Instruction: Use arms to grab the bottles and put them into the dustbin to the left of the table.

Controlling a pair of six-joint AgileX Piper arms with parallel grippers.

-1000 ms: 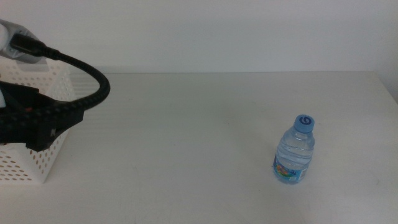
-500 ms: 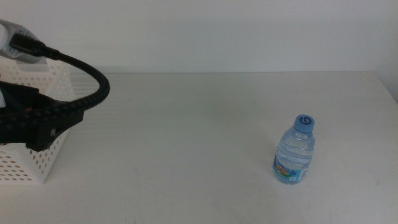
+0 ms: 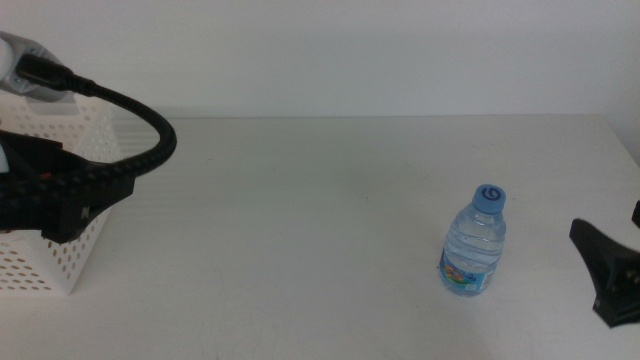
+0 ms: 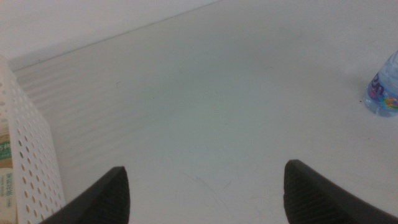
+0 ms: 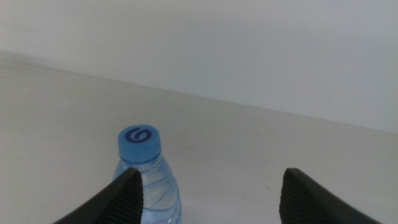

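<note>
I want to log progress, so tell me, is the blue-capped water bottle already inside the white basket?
No, the water bottle stands upright on the table, far from the basket at the other side.

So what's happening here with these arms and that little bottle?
The arms are clearing bottles off the table into the white dustbin at its left end. One blue-capped water bottle stands upright on the table. The right tool, jaws open, is at the right edge beside the bottle, not touching it. The left tool hangs open by the dustbin, holding nothing. A labelled item shows through the dustbin's holes.
</note>
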